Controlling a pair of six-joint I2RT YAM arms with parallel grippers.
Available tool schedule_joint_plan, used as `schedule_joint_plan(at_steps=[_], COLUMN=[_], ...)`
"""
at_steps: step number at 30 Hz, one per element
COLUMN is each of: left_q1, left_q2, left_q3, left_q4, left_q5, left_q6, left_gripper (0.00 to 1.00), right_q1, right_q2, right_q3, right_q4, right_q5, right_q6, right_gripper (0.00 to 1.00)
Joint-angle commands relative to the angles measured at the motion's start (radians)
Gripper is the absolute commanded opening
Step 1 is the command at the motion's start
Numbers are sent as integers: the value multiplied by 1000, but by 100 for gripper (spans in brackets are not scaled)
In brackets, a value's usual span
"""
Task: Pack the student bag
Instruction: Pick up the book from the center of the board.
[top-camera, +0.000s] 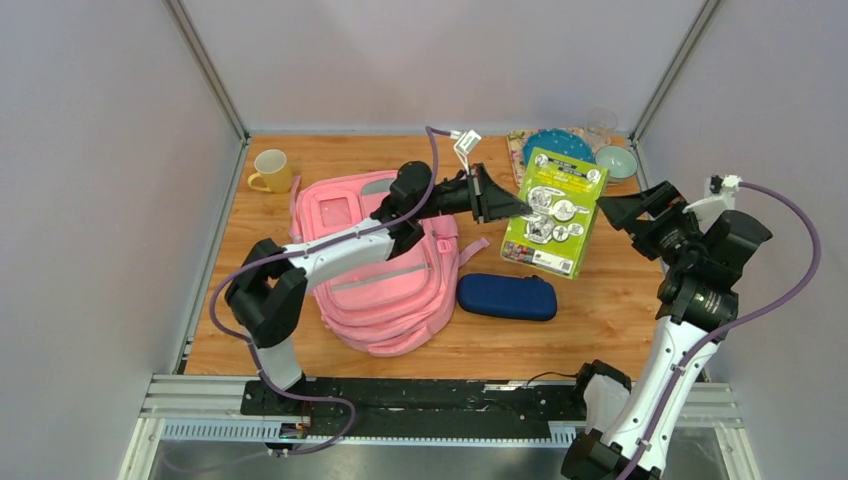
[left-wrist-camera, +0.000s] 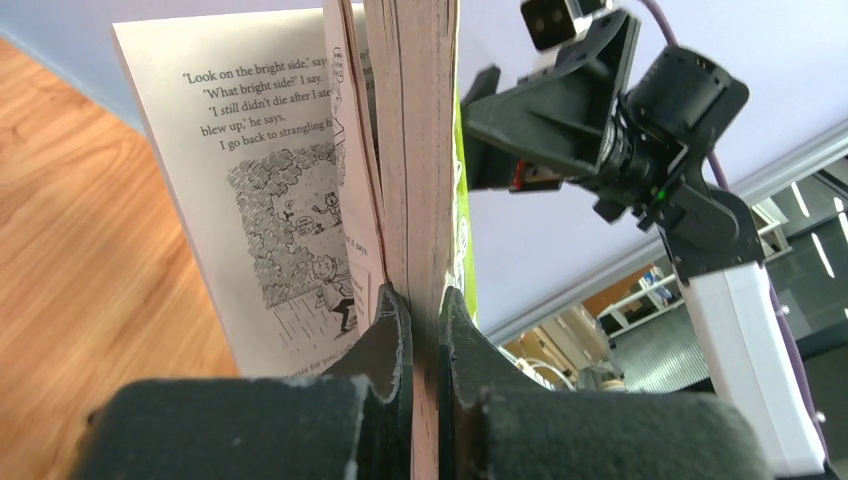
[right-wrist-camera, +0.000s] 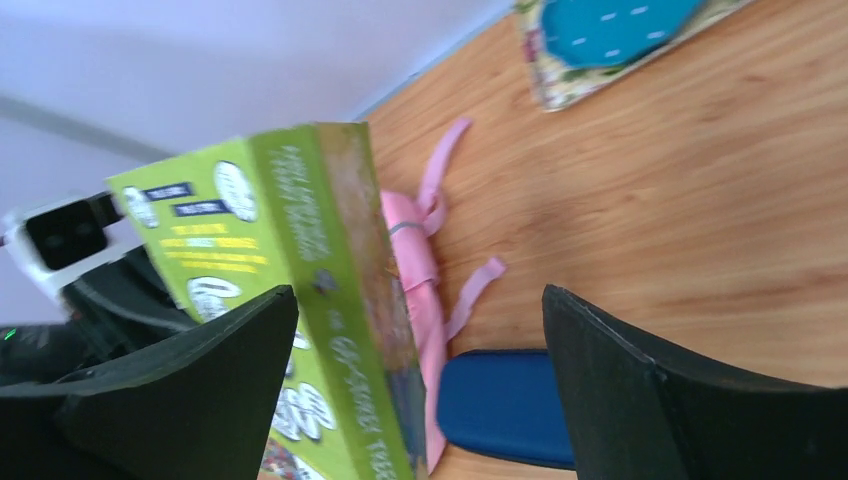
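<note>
left wrist, left gripper (left-wrist-camera: 425, 300): clenched on page block of book (left-wrist-camera: 415, 150), one page fanned aside.
right wrist, right gripper (right-wrist-camera: 418, 300): spread wide, grasping nothing, book's green cover just ahead.
top external, student bag (top-camera: 390, 295): flat on table (top-camera: 620, 320), just left of navy pouch (top-camera: 507, 296).
</note>
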Motion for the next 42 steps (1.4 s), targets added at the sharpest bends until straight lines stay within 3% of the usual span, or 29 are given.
schedule_joint_plan(at_steps=[1,10,17,19,21,22,23,26,27,29,35,42], left_q1=[-6,5,5,6,11,17,21,22,22,22,22,22], left_q2=[-159,-304,-344,-364,-393,-408,-425,-543,-608,-669,-802,-868], left_q3=[-122,-251,-285,-302,-334,-348,-370,-441,-462,-508,-608,-705], left_q4=[93,19,62,59,36,13,-27,-248,-327,-393,-437,-394], left_q5=[5,-44,24,21,17,17,13,-90,-155,-212,-285,-314], left_q6=[69,142,134,132,148,161,209,383,417,483,476,418], left_gripper=[0,0,0,0,0,0,0,42,56,73,76,77], right_q1=[59,151,432,467,492,493,493,498,504,550,806,1064], right_q2=[-23,-31,14,15,12,6,0,-19,-22,-43,-71,21], right_q3=[-67,-124,-157,-178,-212,-222,-232,-276,-291,-339,-456,-445], right_q4=[227,244,258,293,377,394,425,517,540,603,787,936], right_q5=[-299,-352,-209,-185,-189,-191,-191,-249,-264,-276,-157,-23], right_q6=[120,94,85,115,172,189,204,275,318,346,459,491], right_gripper=[95,94,89,78,55,41,18,0,0,0,0,0])
